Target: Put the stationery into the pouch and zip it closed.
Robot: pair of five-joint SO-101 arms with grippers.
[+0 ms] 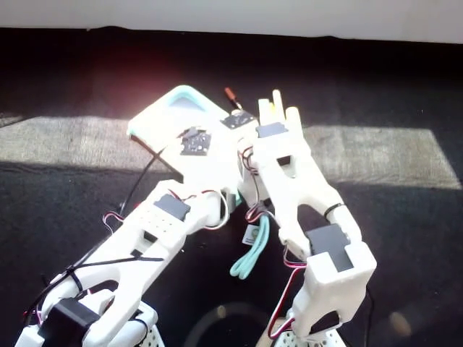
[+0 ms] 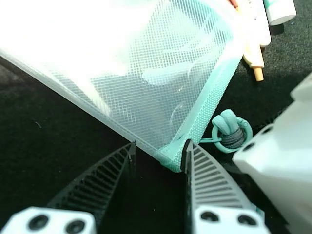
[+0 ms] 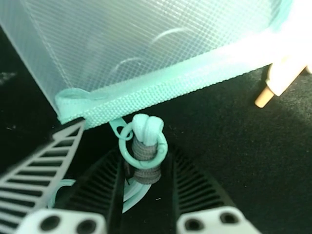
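The clear mesh pouch (image 1: 168, 117) with a teal zip edge (image 2: 207, 105) lies on the black cloth, with pale shapes showing through its mesh. One pouch corner (image 2: 170, 162) sits between the fingers of my left gripper (image 2: 160, 146), which stand apart. The teal knotted zipper pull (image 3: 144, 146) lies in my right gripper (image 3: 145, 163), whose jaws press on it just off that same corner. A cream pen (image 2: 254, 53) and a white tube (image 2: 280, 9) lie outside the pouch, beyond the zip edge.
Black cloth (image 1: 405, 87) covers the table, with a sunlit band across it. A loose teal cord (image 1: 249, 253) hangs between the two arms. One finger of the left gripper (image 3: 46, 161) shows beside my right gripper.
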